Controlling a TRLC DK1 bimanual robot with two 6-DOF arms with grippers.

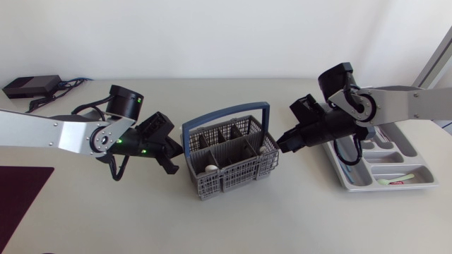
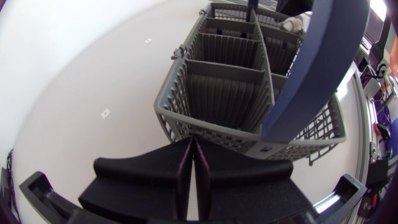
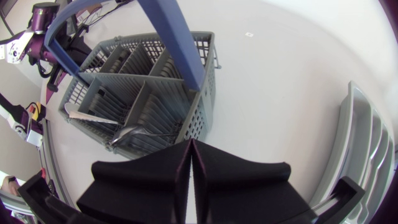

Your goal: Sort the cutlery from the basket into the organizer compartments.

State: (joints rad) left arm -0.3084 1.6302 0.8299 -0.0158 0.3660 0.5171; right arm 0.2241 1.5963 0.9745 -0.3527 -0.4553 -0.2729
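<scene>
The grey cutlery basket [image 1: 227,156] with a blue handle [image 1: 226,111] stands mid-table. My left gripper [image 1: 175,147] is shut and empty, its tips at the basket's left wall [image 2: 211,127]. My right gripper [image 1: 282,141] is likewise shut and empty, at the basket's right side. In the right wrist view its tips [image 3: 191,144] sit just outside the basket [image 3: 199,93]. Inside lie a metal spoon [image 3: 127,132] and another piece of cutlery [image 3: 87,116]. The grey organizer [image 1: 353,180] lies at the right, partly under my right arm, with one light utensil [image 1: 397,180] in its front compartment.
A dark mat [image 1: 21,194] lies at the table's front left corner. A black box with cables [image 1: 32,86] sits at the back left. The organizer's rim [image 3: 367,149] runs beside my right gripper.
</scene>
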